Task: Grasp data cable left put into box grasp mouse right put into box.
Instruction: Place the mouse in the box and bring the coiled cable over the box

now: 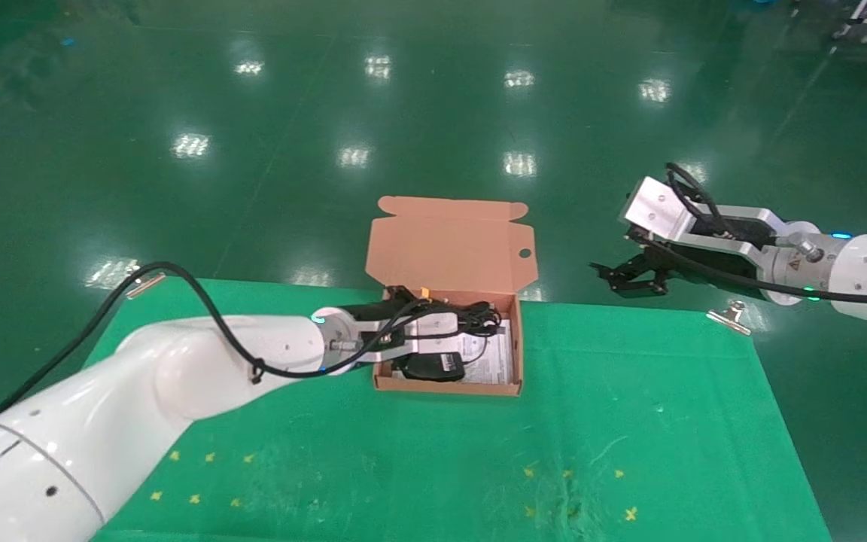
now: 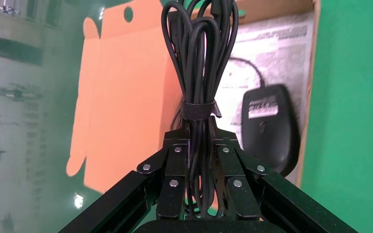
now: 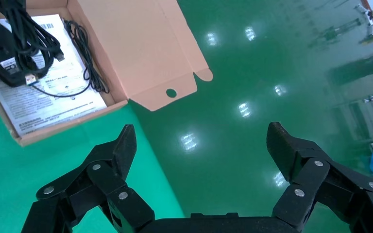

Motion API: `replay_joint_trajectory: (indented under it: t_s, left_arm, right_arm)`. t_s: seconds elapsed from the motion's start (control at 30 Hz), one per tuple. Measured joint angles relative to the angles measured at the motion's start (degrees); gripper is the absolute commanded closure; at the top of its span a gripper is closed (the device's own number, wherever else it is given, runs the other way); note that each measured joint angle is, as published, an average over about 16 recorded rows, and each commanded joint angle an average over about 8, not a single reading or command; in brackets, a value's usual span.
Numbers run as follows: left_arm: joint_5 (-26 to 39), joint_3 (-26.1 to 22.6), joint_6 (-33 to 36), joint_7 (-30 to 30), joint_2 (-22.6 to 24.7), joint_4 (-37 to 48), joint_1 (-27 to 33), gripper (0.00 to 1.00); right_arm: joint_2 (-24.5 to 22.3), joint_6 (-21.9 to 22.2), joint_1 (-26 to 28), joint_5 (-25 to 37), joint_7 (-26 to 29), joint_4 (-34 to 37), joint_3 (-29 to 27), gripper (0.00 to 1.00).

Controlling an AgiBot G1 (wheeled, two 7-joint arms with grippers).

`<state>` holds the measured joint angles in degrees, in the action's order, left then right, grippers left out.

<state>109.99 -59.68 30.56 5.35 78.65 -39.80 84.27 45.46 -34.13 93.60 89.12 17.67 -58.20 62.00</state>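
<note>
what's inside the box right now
Inside the box lie the mouse, label up, its cord and a printed sheet. The left gripper holds the data cable over it, hiding part of the floor.

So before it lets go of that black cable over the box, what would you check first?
1. Left gripper shut on the data cable: ok.
2. Cable hangs over the box: ok.
3. Lid flap open, out of the way: ok.
4. Mouse already lies inside, label up: ok.
5. Right gripper open, held off beyond the table's edge: ok.
6. Room for the bundle beside the mouse: ok.
</note>
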Motion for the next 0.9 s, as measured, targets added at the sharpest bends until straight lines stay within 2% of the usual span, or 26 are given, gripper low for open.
replay_joint_trajectory:
  t_s: [0.27,0.5,0.9]
  left_arm:
    - [-4.0,-5.4,-3.1,-0.1,0.1,1.6,0.3,0.00]
    - [-4.5,-6.6,-3.9,0.3,0.2,2.5,0.5,0.00]
    - [-4.4,-5.6,-3.7,0.4,-1.1,0.7,1.0,0.00]
  right_arm:
    - [-2.5,0.1,0.3,2.6,3.9,-3.6,0.7,0.00]
    - [-2.9,0.0,0.5,3.2,4.6,-4.2,0.9,0.00]
    - [-2.4,0.3,1.1,3.0,4.1,-3.8,0.5,0.00]
